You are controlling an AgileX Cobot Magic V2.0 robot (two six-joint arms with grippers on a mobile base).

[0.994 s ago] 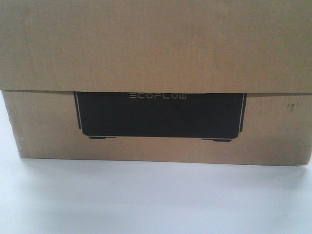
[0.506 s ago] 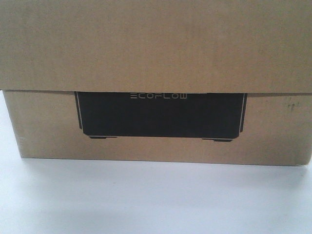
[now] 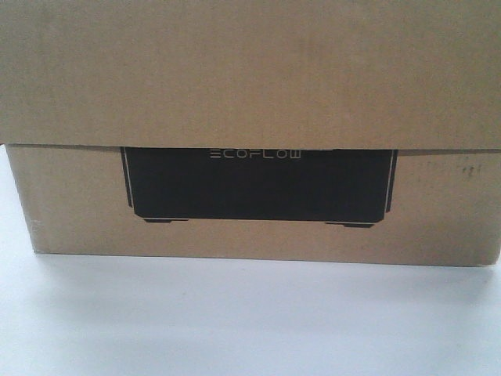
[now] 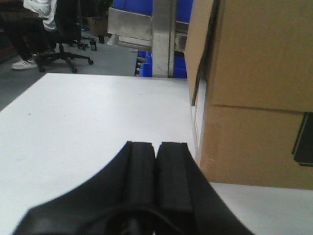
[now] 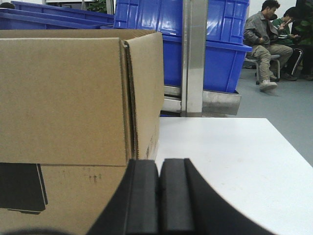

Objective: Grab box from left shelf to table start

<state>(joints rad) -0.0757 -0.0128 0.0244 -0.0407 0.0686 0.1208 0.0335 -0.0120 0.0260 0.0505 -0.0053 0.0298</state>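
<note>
Box (image 3: 250, 78) on table (image 3: 250, 321); left pincer (image 4: 156, 161), right pincer (image 5: 159, 186) closed, flanking.

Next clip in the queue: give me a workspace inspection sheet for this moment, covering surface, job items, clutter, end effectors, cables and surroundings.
Surface: white table, bare where visible.
Job's things: brown cardboard box resting on the table, lid overhanging, black ECOFLOW panel facing the front camera. Shelf post stands behind the table.
Clutter: nothing seen on the table besides the box.
End effectors: left end effector shut, empty, beside the box's left end; right end effector shut, empty, at the box's right end.
Cables: nothing seen.
Surroundings: blue bins on the shelf; seated people at far right; office chair at far left, grey floor.
</note>
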